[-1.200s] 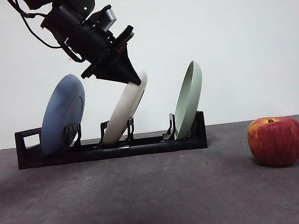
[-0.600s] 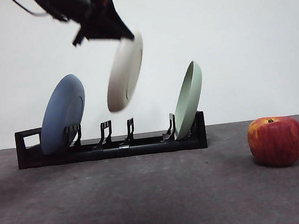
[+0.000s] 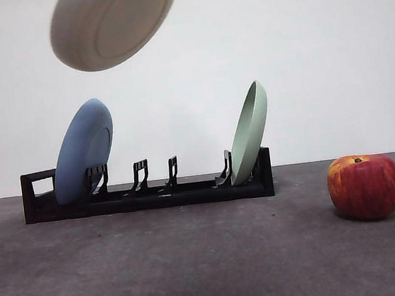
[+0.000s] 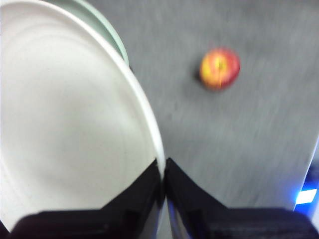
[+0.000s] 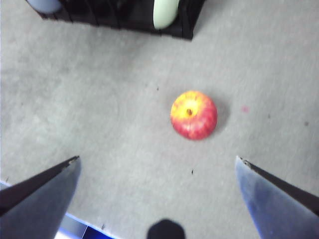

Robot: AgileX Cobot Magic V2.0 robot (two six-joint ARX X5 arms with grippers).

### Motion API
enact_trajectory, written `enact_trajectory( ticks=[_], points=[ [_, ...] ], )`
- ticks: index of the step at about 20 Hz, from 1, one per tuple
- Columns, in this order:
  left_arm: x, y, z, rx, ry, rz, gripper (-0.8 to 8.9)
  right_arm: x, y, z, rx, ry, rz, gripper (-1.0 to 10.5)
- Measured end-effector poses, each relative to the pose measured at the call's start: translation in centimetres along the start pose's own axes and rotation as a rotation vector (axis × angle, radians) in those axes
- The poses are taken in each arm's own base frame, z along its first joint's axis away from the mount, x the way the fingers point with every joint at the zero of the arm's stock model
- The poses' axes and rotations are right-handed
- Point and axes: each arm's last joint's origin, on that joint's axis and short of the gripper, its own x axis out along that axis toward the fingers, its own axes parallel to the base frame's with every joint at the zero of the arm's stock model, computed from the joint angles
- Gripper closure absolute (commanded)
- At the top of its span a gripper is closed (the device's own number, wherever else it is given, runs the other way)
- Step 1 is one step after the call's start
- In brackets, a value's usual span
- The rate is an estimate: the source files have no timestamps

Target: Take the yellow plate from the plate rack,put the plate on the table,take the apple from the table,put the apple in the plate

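One thin rim-pinch by the left gripper (image 4: 163, 172) holds the yellow plate (image 3: 113, 20) high above the plate rack (image 3: 145, 190); a swing could slip it. Right gripper (image 5: 157, 169) waits spread above the apple (image 5: 194, 114).

table (image 3: 196, 262) open betw. plate rack (image 3: 146, 195) & apple (image 3: 364, 187)

The front camera sits low, looking level across the dark grey table (image 3: 196, 262) toward the wall. Both wrist cameras look down from above, sharing the streaked red apple (image 5: 194, 115).
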Motion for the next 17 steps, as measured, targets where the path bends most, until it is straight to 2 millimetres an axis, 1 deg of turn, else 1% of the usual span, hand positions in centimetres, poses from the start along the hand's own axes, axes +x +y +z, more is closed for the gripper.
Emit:
enact_trajectory(
  ticks=[3,6,9,13,15,17],
  points=[
    [1.3,-3.9,0.2,0.145,0.152,0.067,8.19,0.0,0.0,0.1,-0.002,-0.005,0.000,4.1],
    [3.4,-7.3,-0.5,0.241,0.215,0.068,8.19,0.0,0.0,0.1,-0.004,-0.011,-0.001,4.1],
    [7.2,-9.8,-2.7,0.283,0.271,0.096,8.19,0.0,0.0,0.1,-0.004,-0.011,-0.001,4.1],
    [12.1,-12.2,-6.8,0.318,0.334,0.116,8.19,0.0,0.0,0.1,-0.004,-0.011,-0.001,4.1],
    [13.8,-13.0,-8.2,0.316,0.333,0.115,8.19,0.0,0.0,0.1,-0.004,-0.011,-0.001,4.1],
    [15.1,-13.7,-9.2,0.316,0.327,0.113,8.19,0.0,0.0,0.1,-0.001,-0.011,-0.001,4.1]
  ],
)
